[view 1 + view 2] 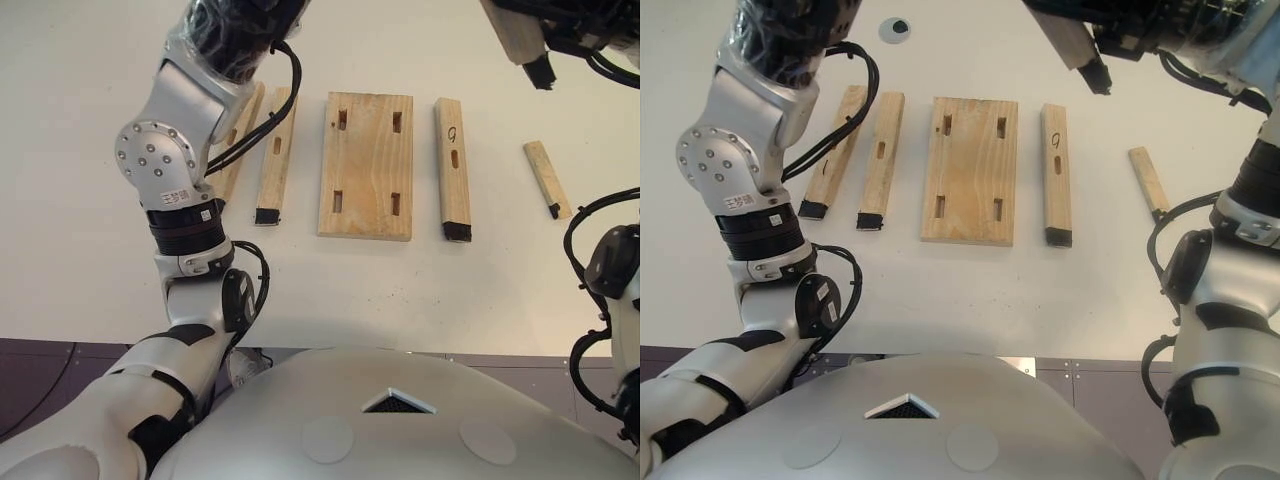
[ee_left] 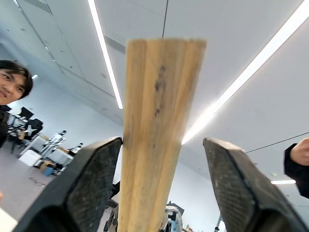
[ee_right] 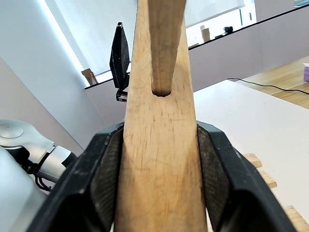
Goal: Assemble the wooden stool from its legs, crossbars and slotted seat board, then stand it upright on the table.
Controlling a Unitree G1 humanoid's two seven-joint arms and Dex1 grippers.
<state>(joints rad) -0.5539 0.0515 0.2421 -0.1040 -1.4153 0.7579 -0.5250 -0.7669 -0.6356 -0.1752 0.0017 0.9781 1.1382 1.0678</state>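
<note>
The slotted seat board (image 1: 366,165) lies flat mid-table. Two legs (image 1: 276,155) lie to its left, the outer one partly behind my left arm. A third leg (image 1: 452,168) lies right of the board, with a short crossbar (image 1: 547,178) farther right. My right gripper (image 3: 159,140) is raised at the far right, shut on a fourth leg (image 3: 159,159) with a black foot (image 1: 1100,75). A bar end (image 3: 164,43) sits in that leg's slot. My left gripper (image 2: 161,145) points at the ceiling. A wooden bar (image 2: 159,121) rests against one finger (image 2: 91,179), with a gap to the other.
A small grey disc (image 1: 894,30) sits on the far part of the white table (image 1: 80,220). The table's near edge (image 1: 420,352) runs just in front of me. A person's sleeve (image 2: 297,164) shows in the room behind.
</note>
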